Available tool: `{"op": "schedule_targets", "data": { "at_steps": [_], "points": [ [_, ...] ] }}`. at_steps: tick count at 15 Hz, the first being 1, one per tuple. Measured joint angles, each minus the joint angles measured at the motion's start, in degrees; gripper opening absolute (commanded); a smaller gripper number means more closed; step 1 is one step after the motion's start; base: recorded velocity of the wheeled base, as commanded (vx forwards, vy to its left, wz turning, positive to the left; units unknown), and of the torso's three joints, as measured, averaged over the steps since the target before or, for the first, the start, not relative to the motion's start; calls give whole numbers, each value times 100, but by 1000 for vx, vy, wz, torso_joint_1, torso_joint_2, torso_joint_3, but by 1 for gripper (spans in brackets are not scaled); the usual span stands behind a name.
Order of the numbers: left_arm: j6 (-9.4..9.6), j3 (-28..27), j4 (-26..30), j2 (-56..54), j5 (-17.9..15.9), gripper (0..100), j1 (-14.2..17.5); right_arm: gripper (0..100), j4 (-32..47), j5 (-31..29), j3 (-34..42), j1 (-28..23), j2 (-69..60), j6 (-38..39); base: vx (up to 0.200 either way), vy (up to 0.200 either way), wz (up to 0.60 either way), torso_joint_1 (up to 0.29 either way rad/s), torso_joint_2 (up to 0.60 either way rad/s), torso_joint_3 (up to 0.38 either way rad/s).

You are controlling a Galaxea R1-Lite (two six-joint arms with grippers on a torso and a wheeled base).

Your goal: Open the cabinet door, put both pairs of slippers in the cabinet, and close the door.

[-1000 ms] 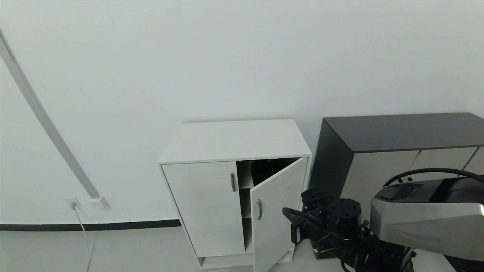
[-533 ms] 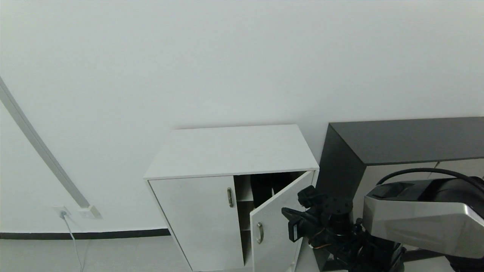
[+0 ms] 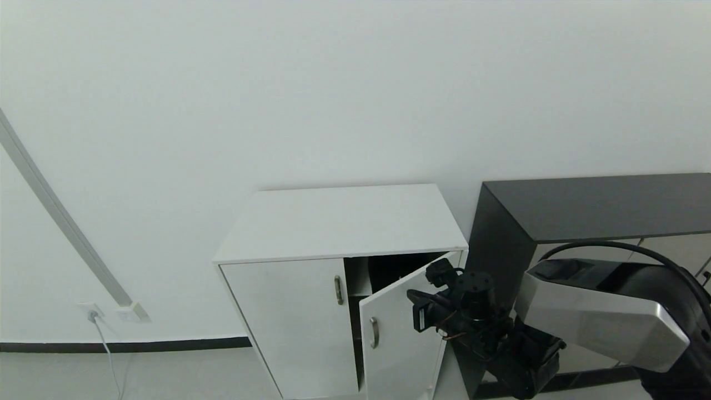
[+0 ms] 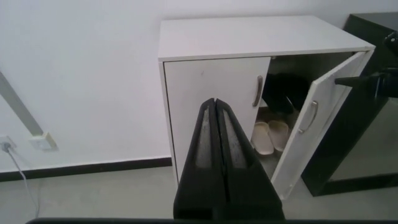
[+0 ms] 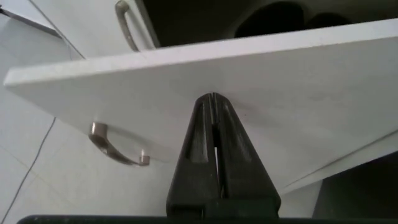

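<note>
**Cabinet door ajar, both pairs inside**

In the head view a black sideboard (image 3: 583,200) stands at 4 o'clock and the white cabinet (image 3: 339,222) at 6 o'clock. The cabinet's right door (image 3: 397,344) is part open. The right fingers (image 5: 211,106), pressed together, touch that door's outer face near its handle (image 5: 118,146). The left fingers (image 4: 213,109) are together, well apart from the cabinet. Inside, the dark slippers (image 4: 283,93) sit one shelf above the pale slippers (image 4: 270,135).

**Silver shell, black joints**

At four o'clock in the head view, the right arm (image 3: 600,314) wears a brushed-silver shell with a black top. A thick black cable (image 3: 611,244) arches over it. Its wrist (image 3: 477,289) is black, with a round drum cap, thin reddish wires and a small white label. The left claw (image 4: 215,102) and right claw (image 5: 214,98) are black tapering wedges; the left's pads (image 4: 201,144) are grey.
</note>
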Motion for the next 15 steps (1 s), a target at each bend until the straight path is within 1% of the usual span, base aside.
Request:
{"op": "schedule_targets", "data": {
  "at_steps": [7,15],
  "points": [
    [0,0,-2,0,0,0,1,0,714,0,-973,-172,325,0,0,0,0,0,0,0],
    [0,0,-2,0,10,0,1,0,1262,-20,-1963,-223,680,-9,0,0,0,0,0,0]
  ]
}}
